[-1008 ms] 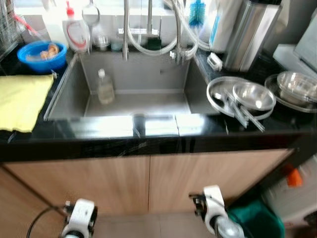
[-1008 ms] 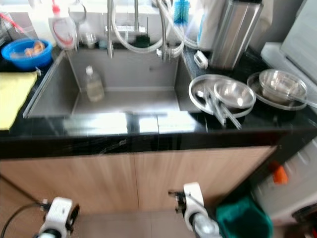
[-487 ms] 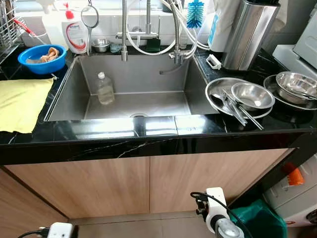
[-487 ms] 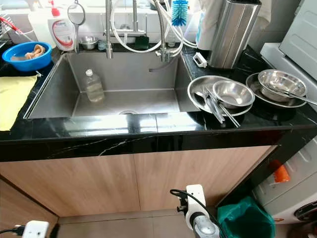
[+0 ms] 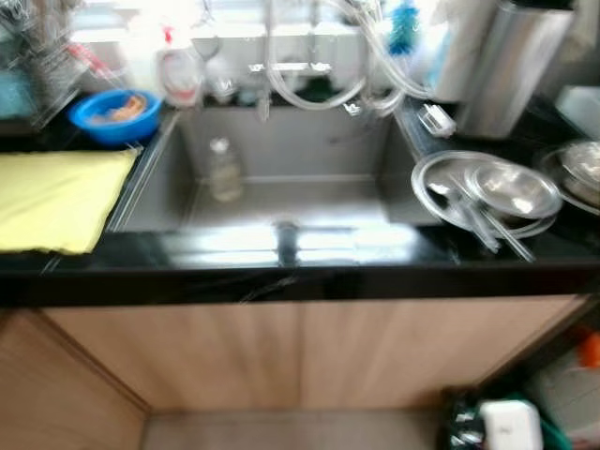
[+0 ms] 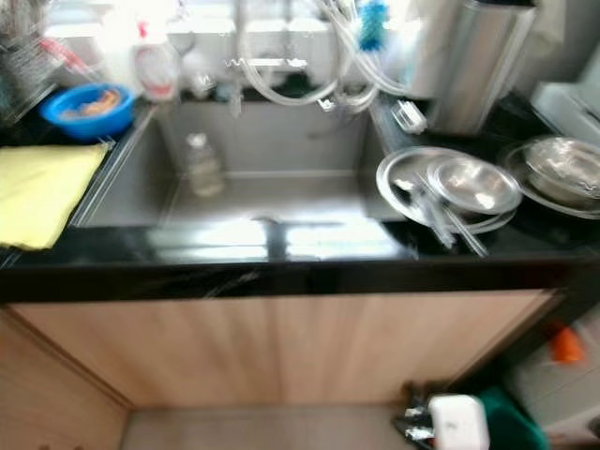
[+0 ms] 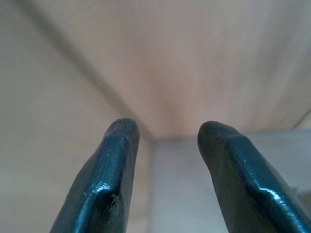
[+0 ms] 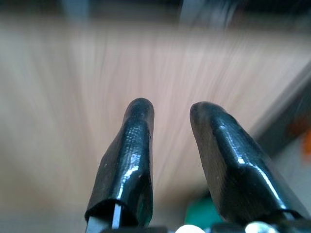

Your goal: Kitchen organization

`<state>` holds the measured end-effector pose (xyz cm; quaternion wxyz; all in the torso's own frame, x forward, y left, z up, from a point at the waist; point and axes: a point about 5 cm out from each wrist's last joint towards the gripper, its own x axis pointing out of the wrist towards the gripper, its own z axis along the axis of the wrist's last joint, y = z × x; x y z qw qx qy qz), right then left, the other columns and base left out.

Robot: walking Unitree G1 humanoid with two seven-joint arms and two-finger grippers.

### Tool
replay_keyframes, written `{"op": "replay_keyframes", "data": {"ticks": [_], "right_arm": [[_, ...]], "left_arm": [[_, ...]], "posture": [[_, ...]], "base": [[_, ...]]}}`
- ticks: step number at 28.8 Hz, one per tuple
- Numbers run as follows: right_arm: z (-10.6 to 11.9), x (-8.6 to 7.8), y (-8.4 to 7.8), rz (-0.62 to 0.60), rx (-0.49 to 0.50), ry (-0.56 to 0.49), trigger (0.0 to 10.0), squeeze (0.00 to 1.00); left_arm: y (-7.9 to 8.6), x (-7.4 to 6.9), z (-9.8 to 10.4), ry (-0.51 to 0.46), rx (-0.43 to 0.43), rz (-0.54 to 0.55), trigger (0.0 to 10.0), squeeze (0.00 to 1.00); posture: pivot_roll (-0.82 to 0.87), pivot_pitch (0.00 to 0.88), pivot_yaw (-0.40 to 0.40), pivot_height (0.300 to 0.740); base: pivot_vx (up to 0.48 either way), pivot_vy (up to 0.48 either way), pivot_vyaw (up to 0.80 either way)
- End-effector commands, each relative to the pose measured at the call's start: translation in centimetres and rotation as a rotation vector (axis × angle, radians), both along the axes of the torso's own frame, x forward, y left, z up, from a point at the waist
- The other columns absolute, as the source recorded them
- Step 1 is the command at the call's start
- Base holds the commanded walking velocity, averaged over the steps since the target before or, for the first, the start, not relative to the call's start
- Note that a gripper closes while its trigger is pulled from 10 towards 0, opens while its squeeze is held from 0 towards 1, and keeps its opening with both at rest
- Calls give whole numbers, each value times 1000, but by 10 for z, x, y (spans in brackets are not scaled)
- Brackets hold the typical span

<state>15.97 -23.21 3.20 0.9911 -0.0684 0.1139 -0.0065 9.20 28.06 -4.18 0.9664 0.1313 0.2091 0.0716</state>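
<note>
1. Sink (image 5: 281, 202): steel, set in black counter; bottle (image 5: 223, 171) standing inside.
2. Plate (image 5: 441, 192) with bowl (image 5: 514, 190): right of sink.
3. My left gripper (image 7: 167, 133): fingers apart, empty, facing cabinet (image 7: 160, 63).
4. My right gripper (image 8: 170, 109): fingers apart, empty, low.

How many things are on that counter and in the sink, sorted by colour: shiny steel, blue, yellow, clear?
Shiny steel: at least 6 (2 round trays, bowl on each, small cup, tall canister)
Blue: 2 (plastic bowl, bottle brush)
Yellow: 1 (cloth)
Clear: 1 (bottle in the sink)
Total: at least 10
</note>
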Motion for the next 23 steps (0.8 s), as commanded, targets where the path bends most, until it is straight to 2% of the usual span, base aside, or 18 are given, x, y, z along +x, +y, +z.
{"op": "replay_keyframes", "data": {"ticks": [1, 3, 5, 7, 9, 11, 13, 14, 16, 17, 21, 23], "right_arm": [[11, 14, 14, 53, 35, -55, 10000, 0], [13, 15, 18, 81, 37, -46, 10000, 0], [21, 6, 20, 79, 38, -4, 10000, 0], [24, 3, 20, 80, 36, 8, 10000, 0], [33, 3, 16, 75, 19, -6, 10000, 0], [43, 11, 13, 65, 5, -42, 10000, 0], [49, 17, 14, 67, -5, -62, 10000, 0], [57, 24, 15, 71, -10, -90, 10000, 0], [60, 27, 16, 72, -11, -97, 10000, 0], [67, 33, 19, 82, -12, -112, 10000, 0], [79, 45, 31, 114, 1, -139, 10000, 0], [78, 48, 32, 112, 6, -140, 10000, 0]], "left_arm": [[-5, 3, 4, -54, -9, -15, 10000, 0], [-7, 0, 5, -66, -14, -19, 10000, 0], [-11, -4, 10, -95, -10, -27, 10000, 0], [-13, -4, 14, -115, -5, -31, 10000, 0], [-17, 0, 33, -202, 20, -13, 10000, 0], [-19, 13, 64, -306, 56, 23, 10000, 0], [-20, 23, 88, -368, 75, 51, 10000, 0], [-19, 35, 113, -436, 104, 84, 10000, 0], [-19, 39, 121, -457, 111, 93, 10000, 0], [-19, 48, 139, -509, 132, 111, 10000, 0], [-30, 60, 173, -584, 169, 137, 10000, 0], [-34, 62, 180, -587, 172, 150, 10000, 0]], "posture": [[-68, 0, -2, 740], [-66, 0, -3, 740], [-64, 0, -3, 740], [-64, 0, -3, 740], [-67, 0, -4, 740], [-63, 0, -8, 740], [-62, 0, -12, 740], [-53, 0, -19, 740], [-53, 0, -19, 740], [-46, 0, -22, 740], [-46, 0, -26, 740], [-42, 2, -30, 740]], "base": [[0, 0, 0], [0, 0, 0], [0, 0, 0], [0, 0, 0], [0, 0, 0], [0, 0, 0], [0, 0, 0], [0, 0, 0], [0, 0, 0], [0, 0, 0], [0, 0, 0], [0, 0, 0]]}}
